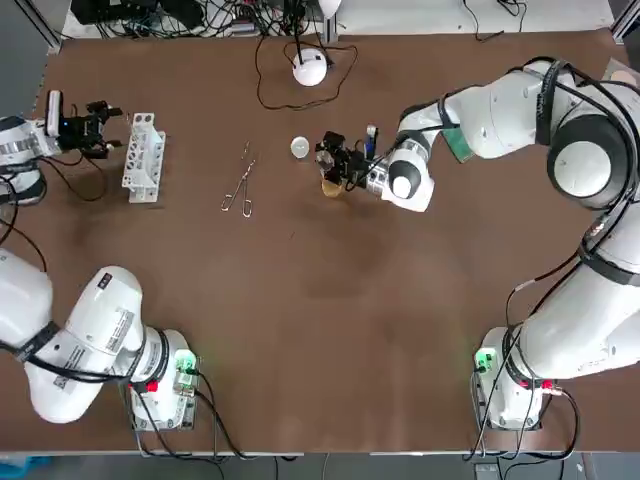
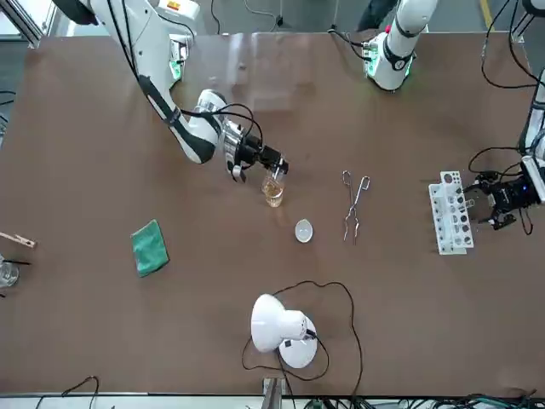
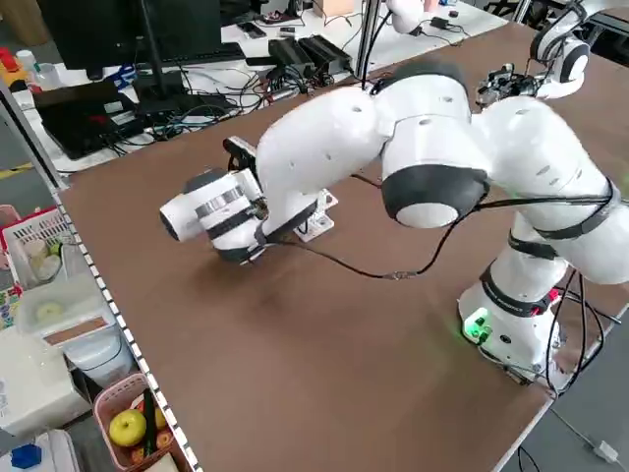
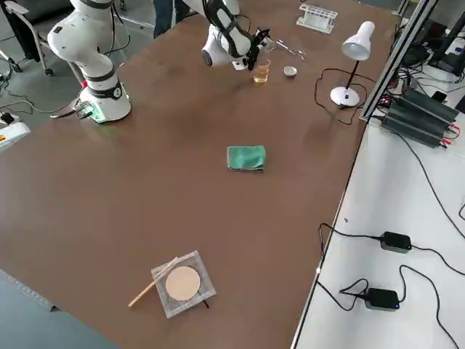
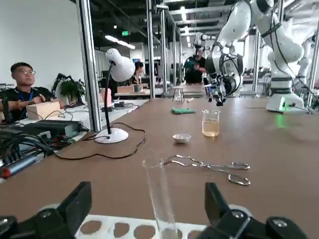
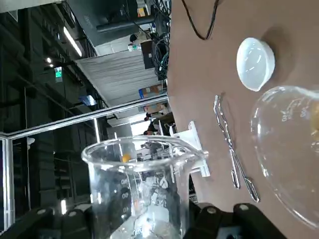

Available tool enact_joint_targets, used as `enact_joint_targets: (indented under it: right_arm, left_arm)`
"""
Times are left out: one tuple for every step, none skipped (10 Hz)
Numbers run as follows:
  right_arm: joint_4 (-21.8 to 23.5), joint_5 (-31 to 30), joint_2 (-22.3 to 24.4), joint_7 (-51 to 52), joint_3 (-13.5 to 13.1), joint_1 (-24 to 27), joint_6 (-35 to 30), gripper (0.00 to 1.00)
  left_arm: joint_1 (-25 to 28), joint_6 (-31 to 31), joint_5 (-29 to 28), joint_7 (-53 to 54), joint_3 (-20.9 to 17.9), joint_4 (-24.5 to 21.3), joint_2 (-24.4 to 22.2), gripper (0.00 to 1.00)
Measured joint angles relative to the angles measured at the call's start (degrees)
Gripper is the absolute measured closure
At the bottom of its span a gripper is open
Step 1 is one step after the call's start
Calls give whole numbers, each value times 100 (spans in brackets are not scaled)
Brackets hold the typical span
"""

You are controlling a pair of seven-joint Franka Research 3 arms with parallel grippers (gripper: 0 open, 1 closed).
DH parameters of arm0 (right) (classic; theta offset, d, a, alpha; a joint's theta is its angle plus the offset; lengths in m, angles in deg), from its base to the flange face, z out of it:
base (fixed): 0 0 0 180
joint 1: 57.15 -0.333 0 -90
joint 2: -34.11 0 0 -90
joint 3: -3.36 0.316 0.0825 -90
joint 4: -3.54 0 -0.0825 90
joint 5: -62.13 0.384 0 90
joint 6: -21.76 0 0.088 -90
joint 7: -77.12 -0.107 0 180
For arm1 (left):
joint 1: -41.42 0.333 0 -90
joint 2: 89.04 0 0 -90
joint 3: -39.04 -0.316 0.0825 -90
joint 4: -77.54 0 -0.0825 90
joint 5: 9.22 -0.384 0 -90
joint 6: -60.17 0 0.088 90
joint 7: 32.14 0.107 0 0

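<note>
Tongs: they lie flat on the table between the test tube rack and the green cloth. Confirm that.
That is right. The tongs lie flat on the table between the test tube rack and the green cloth. The top view shows this.

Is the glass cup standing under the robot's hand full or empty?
Partly full: the clear glass beaker on the brown table holds amber liquid to about halfway, below the right gripper clamping a smaller clear beaker.
</note>
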Motion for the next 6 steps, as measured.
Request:
enact_joint_targets:
  right_arm:
    - [-8, -5, 0, -142, 0, 7, 0, 62]
    - [-20, -24, 0, -280, -1, 20, 0, 62]
    - [-38, -46, 1, -441, -1, 36, -1, 62]
    - [-57, -60, 1, -603, -1, 61, -1, 62]
    - [-74, -65, 2, -729, 0, 79, -1, 62]
    - [-77, -67, 2, -835, 0, 86, -1, 62]
  left_arm:
    - [14, -9, -80, 0, -100, -41, -300, 0]
    - [20, -14, -163, 0, -151, -82, -578, 0]
    - [16, -14, -210, -1, -170, -95, -867, 0]
    - [0, -11, -220, -99, -196, -70, -1167, 0]
    - [-26, -8, -223, -325, -220, -11, -1429, 0]
    - [-49, -7, -230, -640, -224, 19, -1677, 0]
